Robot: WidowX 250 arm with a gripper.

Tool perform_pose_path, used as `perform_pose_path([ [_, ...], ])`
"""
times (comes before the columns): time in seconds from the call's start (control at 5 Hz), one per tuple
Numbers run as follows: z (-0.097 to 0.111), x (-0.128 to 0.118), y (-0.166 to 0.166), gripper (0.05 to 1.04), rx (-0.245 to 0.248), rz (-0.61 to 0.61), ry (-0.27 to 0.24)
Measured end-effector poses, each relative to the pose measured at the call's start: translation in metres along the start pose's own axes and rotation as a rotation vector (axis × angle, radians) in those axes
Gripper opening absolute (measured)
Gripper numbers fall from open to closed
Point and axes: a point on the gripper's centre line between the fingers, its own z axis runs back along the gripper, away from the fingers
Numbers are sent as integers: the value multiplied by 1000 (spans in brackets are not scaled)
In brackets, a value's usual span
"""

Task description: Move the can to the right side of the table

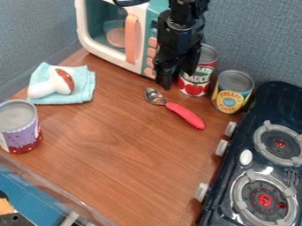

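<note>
The black gripper (177,76) hangs at the top centre, in front of the microwave, its fingers apart and pointing down. Its right finger overlaps the upper left of a tall can with a red and white label (196,80); whether they touch, I cannot tell. Right of that can stands a shorter can with a yellow label (232,93), upright near the stove. A third can, with a purple and red label (20,128), is upright at the left edge of the wooden table (124,154), far from the gripper.
A white and teal toy microwave (106,53) stands at the back. On a light blue cloth (84,84) lies a white and brown toy (56,84). A spoon with a red handle (186,115) lies mid-table. The dark toy stove (239,176) borders the right side.
</note>
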Motion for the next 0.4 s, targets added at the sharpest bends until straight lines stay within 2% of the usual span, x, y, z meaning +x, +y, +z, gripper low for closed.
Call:
perform_pose_path([
  [0.2, -14, -3, 6, 1000, 41, 6, 15],
  [0.4, -16, 6, 15, 1000, 69, 89, 33],
])
